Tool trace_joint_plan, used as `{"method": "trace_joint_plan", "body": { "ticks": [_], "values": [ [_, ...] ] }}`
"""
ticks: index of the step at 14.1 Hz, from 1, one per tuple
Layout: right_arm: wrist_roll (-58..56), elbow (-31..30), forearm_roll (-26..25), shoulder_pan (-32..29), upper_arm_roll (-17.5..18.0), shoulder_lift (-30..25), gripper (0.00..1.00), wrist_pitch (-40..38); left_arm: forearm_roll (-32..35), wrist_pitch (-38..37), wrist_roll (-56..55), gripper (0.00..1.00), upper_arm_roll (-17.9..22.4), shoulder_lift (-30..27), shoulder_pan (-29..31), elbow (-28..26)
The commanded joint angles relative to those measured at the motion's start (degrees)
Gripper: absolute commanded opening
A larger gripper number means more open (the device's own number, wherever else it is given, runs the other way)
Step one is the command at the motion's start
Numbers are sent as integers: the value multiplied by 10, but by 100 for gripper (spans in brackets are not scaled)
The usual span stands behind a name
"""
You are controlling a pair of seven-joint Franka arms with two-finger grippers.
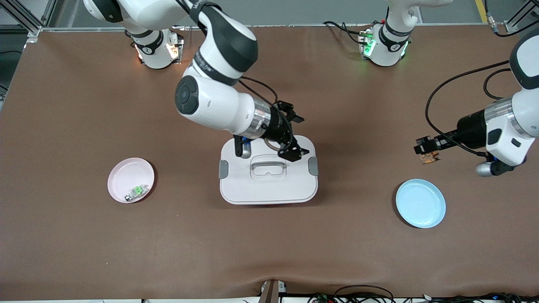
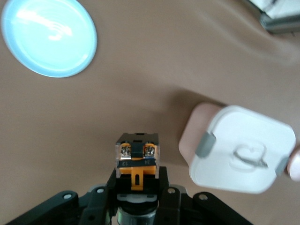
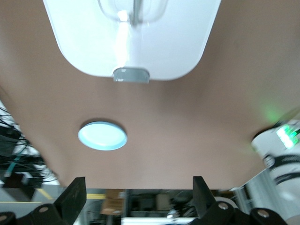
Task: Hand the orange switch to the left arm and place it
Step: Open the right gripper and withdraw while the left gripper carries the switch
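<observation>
At the frame's right, above the blue plate [image 1: 420, 203], the left gripper [image 1: 422, 148] is clamped on the orange switch [image 1: 429, 158], its length pointing toward the box [image 1: 268, 174] at centre, where the right gripper [image 1: 294, 135] hovers, fingers spread and empty.

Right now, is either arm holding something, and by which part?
The left end effector grips the orange switch by its base end; the right end effector, over the box, holds nothing.

Right gripper [image 3: 136, 197] fingers spread; box [image 3: 136, 42] below; blue plate [image 3: 102, 136] on table [image 3: 187, 126].
</observation>
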Motion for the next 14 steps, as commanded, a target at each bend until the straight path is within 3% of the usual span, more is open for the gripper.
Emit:
{"method": "trace_joint_plan", "body": {
  "ticks": [1, 7, 12, 14],
  "values": [
    [-50, 9, -2, -25, 5, -5, 100, -53, 36, 42, -92, 0, 3, 19, -4, 5],
    [-233, 9, -11, -105, 0, -51, 100, -189, 109, 83, -330, 0, 8, 61, 3, 4],
    [-427, 8, -113, -142, 0, -78, 100, -275, 153, 146, -425, 0, 9, 111, 11, 4],
    [-536, 8, -187, -155, 0, -86, 100, -309, 159, 169, -443, 0, 14, 130, 12, 4]
  ]
}}
